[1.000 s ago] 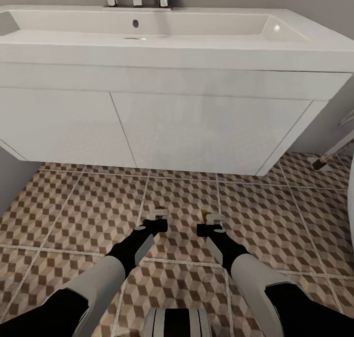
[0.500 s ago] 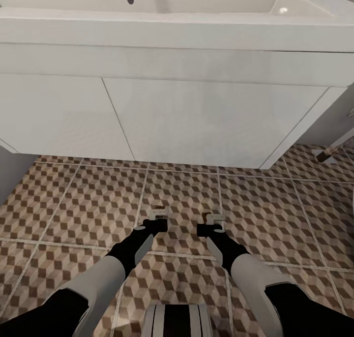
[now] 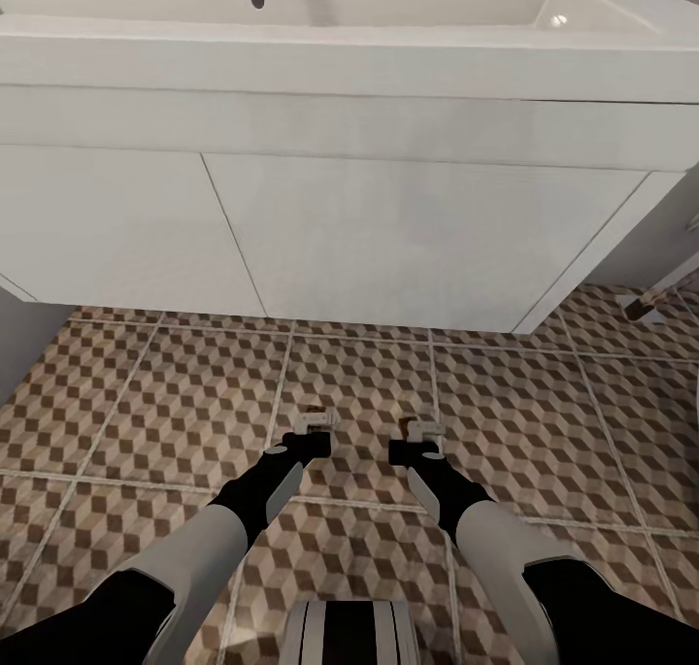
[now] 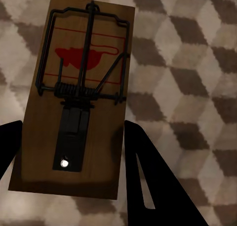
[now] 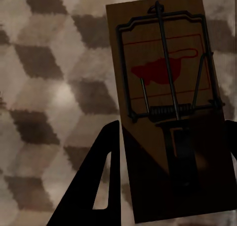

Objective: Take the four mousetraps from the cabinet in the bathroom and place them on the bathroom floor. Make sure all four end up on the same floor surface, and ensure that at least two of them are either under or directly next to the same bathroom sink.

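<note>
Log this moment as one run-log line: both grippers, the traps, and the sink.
left gripper: shut on mousetrap | right gripper: shut on second mousetrap | both held above bathroom floor | sink: directly ahead

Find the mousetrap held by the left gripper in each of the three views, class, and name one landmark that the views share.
Head view: the left mousetrap is a small brown board at the tip of the left gripper, below the sink.
Left wrist view: it lies between the dark fingers, its red mouse print facing the camera.
Right wrist view: a second mousetrap shows here.
Shared landmark: the cube-patterned bathroom floor.
</note>
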